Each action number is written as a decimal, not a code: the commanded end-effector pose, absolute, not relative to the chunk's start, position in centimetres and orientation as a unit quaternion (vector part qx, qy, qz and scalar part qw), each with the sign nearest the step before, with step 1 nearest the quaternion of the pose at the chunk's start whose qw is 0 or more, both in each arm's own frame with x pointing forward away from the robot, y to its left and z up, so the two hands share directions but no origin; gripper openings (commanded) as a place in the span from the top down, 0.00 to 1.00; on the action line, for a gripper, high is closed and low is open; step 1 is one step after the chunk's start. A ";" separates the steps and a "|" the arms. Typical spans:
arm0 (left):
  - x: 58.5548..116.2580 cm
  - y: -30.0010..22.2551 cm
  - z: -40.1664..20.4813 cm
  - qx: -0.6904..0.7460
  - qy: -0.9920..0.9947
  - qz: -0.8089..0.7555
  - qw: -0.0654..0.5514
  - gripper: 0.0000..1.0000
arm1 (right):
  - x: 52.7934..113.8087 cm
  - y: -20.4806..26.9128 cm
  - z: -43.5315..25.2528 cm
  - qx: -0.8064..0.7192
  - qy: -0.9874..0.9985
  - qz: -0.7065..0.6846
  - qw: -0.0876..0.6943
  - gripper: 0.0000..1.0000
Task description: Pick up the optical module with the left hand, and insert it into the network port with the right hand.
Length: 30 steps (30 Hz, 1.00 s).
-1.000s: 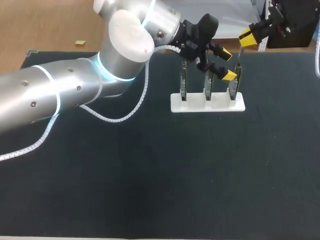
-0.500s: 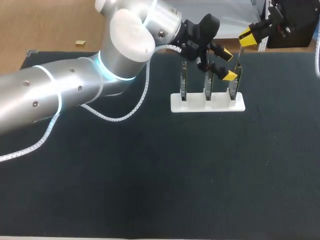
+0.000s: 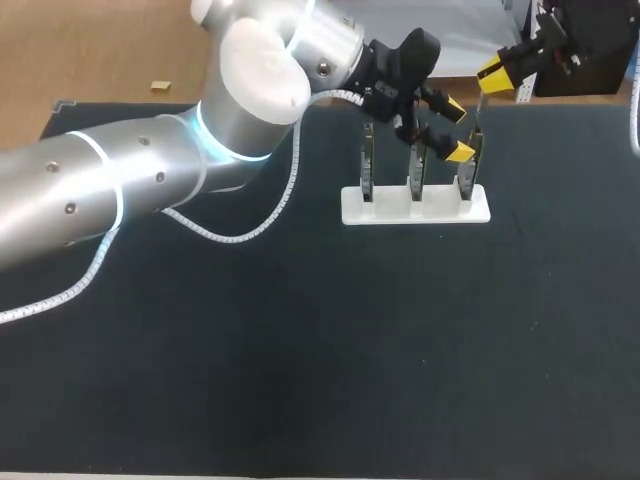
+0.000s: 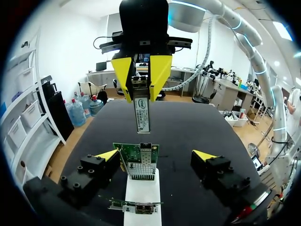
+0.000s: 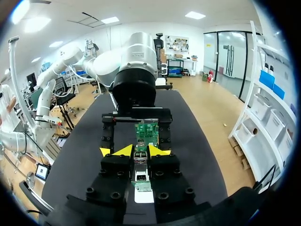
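At the far side of the table (image 3: pixel 300 350), a white stand (image 3: pixel 415 208) holds three upright circuit cards. The left gripper (image 3: pixel 452 128) is open, with one yellow finger on each side of the right-end card (image 4: pixel 139 162). The right gripper (image 4: pixel 142 89) is closed on the optical module (image 4: pixel 142 114), which hangs just above the network port (image 4: pixel 146 151) of this card.

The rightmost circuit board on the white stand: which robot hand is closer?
Left. The left gripper flanks the rightmost circuit board with open fingers; the right gripper hangs apart from it, holding the optical module.
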<state>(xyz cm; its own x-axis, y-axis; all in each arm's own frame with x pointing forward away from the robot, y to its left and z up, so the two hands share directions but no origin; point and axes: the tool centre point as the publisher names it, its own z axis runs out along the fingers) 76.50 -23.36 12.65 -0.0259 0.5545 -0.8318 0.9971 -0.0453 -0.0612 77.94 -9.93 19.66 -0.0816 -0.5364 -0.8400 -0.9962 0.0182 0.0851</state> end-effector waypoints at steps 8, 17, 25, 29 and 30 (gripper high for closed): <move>76.4 -23.3 12.6 0.627 0.622 -0.358 0.304 0.00 | 77.7 -9.9 19.7 -0.600 0.639 0.361 0.318 1.00; 76.4 -23.3 12.6 0.627 0.621 -0.359 0.303 0.00 | 77.5 -9.8 19.9 -0.604 0.637 0.356 0.321 1.00; 76.4 -23.3 12.6 0.627 0.621 -0.359 0.303 0.00 | 77.6 -9.7 19.9 -0.613 0.635 0.349 0.317 1.00; 76.4 -23.3 12.6 0.627 0.621 -0.359 0.303 0.00 | 77.7 -9.7 19.7 -0.615 0.634 0.347 0.316 1.00; 76.4 -23.3 12.6 0.627 0.621 -0.359 0.303 0.00 | 77.8 -9.7 19.7 -0.615 0.634 0.346 0.316 1.00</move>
